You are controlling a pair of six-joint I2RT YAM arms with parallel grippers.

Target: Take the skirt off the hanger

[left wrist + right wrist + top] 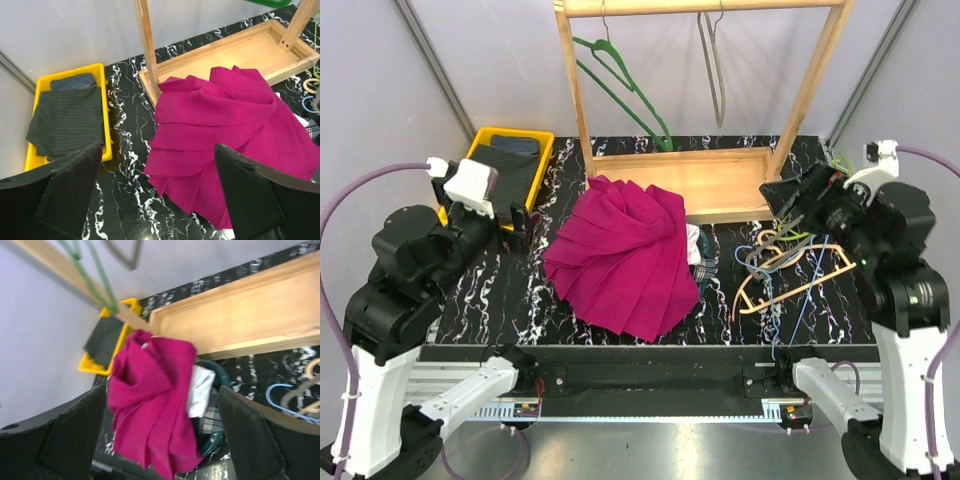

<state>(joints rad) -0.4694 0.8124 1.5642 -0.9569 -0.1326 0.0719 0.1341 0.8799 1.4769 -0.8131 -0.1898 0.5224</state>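
From above: left gripper [520, 225] near the left edge of the surface [520, 300], just beside the yellow tray [546, 150]; jaws released and spread wide, gripping nothing, touching nothing. Over the far right part, right gripper [778, 198], near the right post of the wooden rack [720, 180]; jaws also wide apart and empty. Magenta pleated skirt [625, 255] crumpled in the middle of the surface, far edge against the front edge of the rack base, near edge close to the front edge of the surface. Bare surface between skirt and left gripper; on the right, a heap of hangers [790, 265] between skirt and right edge. On the rack bar, green hanger [630, 90] and grey hanger [717, 70], well apart from the skirt.

From the left wrist: two dark jaws far apart, nothing clamped. Skirt below and ahead, right of centre. Striped dark cloth [67, 122] inside the tray. Open strip of surface between tray and skirt.

From the right wrist: jaws wide, empty. Skirt lower down, not touched; white cloth [200, 387] and checked cloth [212, 410] at its side. Hanger inside the skirt: cannot tell.
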